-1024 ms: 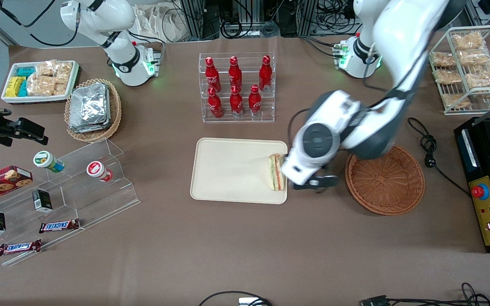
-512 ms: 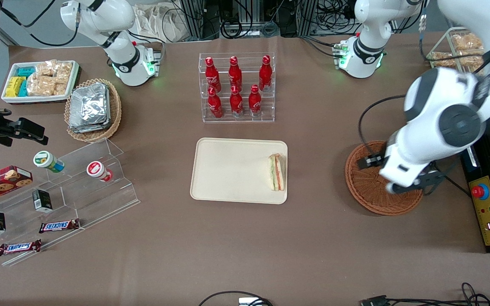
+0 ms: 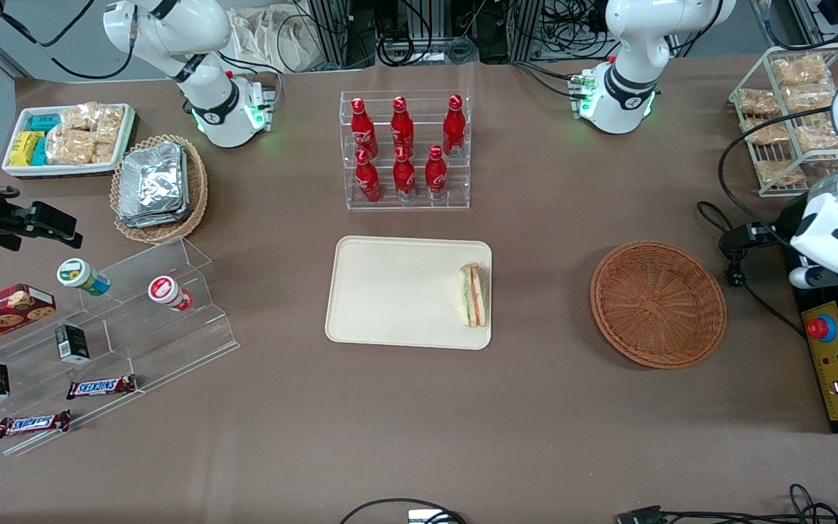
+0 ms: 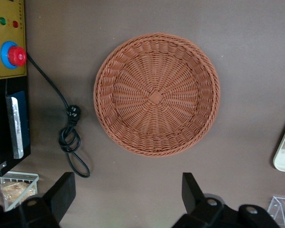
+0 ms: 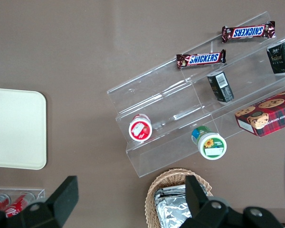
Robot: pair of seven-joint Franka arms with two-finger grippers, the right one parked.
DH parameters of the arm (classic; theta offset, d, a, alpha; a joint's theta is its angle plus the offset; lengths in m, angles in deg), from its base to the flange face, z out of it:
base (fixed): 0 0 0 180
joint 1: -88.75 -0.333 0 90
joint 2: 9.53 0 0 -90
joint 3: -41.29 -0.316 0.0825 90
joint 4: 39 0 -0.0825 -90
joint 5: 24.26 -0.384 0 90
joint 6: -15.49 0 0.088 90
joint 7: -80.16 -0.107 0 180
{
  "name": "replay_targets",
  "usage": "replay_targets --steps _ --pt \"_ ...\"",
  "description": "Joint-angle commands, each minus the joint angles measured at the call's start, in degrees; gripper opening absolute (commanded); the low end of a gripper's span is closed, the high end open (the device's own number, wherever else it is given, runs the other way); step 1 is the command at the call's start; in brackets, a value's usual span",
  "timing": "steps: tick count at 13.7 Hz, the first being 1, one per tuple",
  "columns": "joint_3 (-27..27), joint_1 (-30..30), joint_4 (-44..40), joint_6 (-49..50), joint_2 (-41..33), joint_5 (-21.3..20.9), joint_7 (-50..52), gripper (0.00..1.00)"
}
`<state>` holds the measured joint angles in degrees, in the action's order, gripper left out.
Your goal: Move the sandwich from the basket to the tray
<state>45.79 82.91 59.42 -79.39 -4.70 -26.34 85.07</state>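
The sandwich, a pale wedge with orange and green layers, lies on the cream tray at the tray's edge nearest the basket. The reddish-brown wicker basket holds nothing. My left gripper is open with nothing between its fingers. It hangs high above the table near the working arm's end, out past the basket and apart from both the basket and the tray.
A black control box with a red button and a coiled black cable lie beside the basket. A wire rack of snack bags stands nearby. A rack of red bottles stands farther from the front camera than the tray.
The left arm swung away from the tray's edge, passed over the basket, and now hangs at the working arm's end of the table. The sandwich stayed on the tray.
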Motion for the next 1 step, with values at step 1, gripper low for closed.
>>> replay_targets --steps 1 --pt "-0.9 1.26 -3.21 0.39 1.93 0.15 -0.95 1.0"
